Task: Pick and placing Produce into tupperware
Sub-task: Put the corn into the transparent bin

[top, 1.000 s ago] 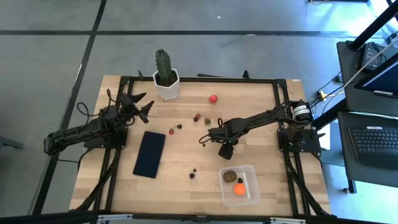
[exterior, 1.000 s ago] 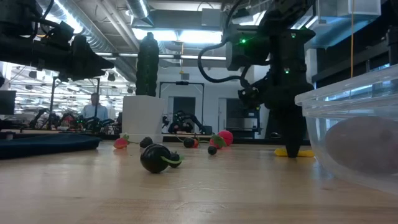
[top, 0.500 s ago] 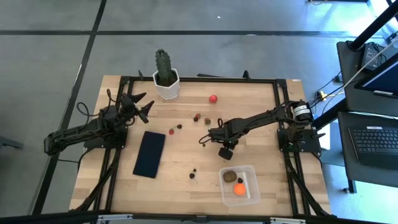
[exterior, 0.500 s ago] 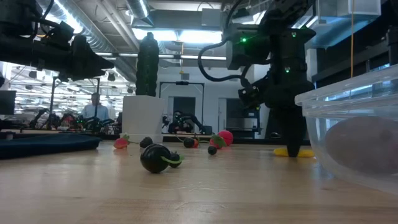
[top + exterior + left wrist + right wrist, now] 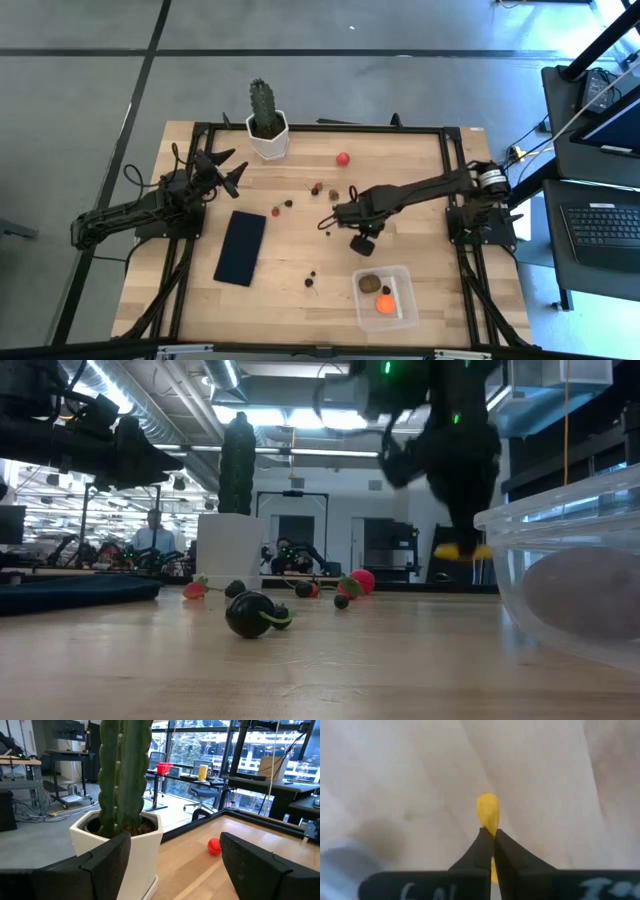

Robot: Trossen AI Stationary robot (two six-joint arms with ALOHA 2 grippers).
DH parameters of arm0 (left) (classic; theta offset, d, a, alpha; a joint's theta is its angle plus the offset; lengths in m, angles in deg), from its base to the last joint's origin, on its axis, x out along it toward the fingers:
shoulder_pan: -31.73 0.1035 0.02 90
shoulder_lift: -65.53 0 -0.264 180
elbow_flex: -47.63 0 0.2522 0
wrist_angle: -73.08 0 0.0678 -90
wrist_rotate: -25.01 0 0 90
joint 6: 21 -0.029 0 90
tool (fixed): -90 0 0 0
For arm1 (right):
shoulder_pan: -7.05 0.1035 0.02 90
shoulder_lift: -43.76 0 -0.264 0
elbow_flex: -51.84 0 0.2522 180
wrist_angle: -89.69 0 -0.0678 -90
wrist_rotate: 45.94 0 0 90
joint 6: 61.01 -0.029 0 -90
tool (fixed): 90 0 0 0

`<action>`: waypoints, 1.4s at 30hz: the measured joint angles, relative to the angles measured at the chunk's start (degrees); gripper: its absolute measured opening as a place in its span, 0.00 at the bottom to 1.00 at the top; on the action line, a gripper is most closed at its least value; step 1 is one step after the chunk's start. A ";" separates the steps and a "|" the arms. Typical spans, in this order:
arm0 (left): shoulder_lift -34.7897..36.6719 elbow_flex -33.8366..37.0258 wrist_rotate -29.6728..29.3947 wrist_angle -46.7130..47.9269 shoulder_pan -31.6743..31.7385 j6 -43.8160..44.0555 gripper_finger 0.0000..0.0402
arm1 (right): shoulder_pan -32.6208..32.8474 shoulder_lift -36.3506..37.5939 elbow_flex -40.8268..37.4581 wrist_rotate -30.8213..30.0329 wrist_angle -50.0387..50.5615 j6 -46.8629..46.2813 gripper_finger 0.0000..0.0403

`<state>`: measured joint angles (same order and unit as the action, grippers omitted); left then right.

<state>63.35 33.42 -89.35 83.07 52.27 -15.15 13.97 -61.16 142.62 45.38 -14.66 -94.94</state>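
Note:
My right gripper (image 5: 493, 832) hangs over the middle of the table (image 5: 332, 218), shut on the thin yellow piece (image 5: 487, 810). That piece shows raised above the wood in the low view (image 5: 460, 550). The clear tupperware (image 5: 385, 296) sits near the table's near edge with the orange ball (image 5: 385, 304) and a brown piece (image 5: 370, 284) inside. The red ball (image 5: 343, 158) rests on the wood toward the far edge. Small dark and red bits (image 5: 316, 187) (image 5: 311, 278) lie scattered on the wood. My left gripper (image 5: 228, 170) waits open beside the cactus pot. My right gripper pinches the thin yellow piece between its two fingertips (image 5: 482, 840), coming from above and pointing down. One end of the piece (image 5: 487, 802) sticks out past the fingertips. The piece is lifted clear of the table (image 5: 460, 550).
A green cactus in a white pot (image 5: 266, 125) stands at the far edge, close to my left gripper (image 5: 170, 870). A flat dark navy rectangle (image 5: 241, 247) lies left of centre. A dark berry with a green stem (image 5: 255, 615) lies near the front. A black frame rims the table (image 5: 450, 150).
My right gripper has shut, gone up and carried the yellow piece off the wood; a second ago the piece lay on the table under the fingers, and now it hangs well above it. My left arm has kept still.

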 joint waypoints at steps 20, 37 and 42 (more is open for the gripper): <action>0.00 0.00 0.00 0.00 0.00 0.00 0.74 | 25.43 1.08 4.27 5.78 1.05 -48.24 0.02; 0.00 -0.02 0.00 0.00 0.00 0.00 0.74 | 26.31 1.10 -5.19 7.78 -8.64 -49.78 0.10; 0.00 -0.01 0.00 0.00 0.00 0.00 0.74 | 26.31 1.10 -5.19 7.79 -8.57 -49.73 0.17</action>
<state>63.35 33.41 -89.35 83.07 52.27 -15.15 40.28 -60.07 137.43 53.17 -23.23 -144.66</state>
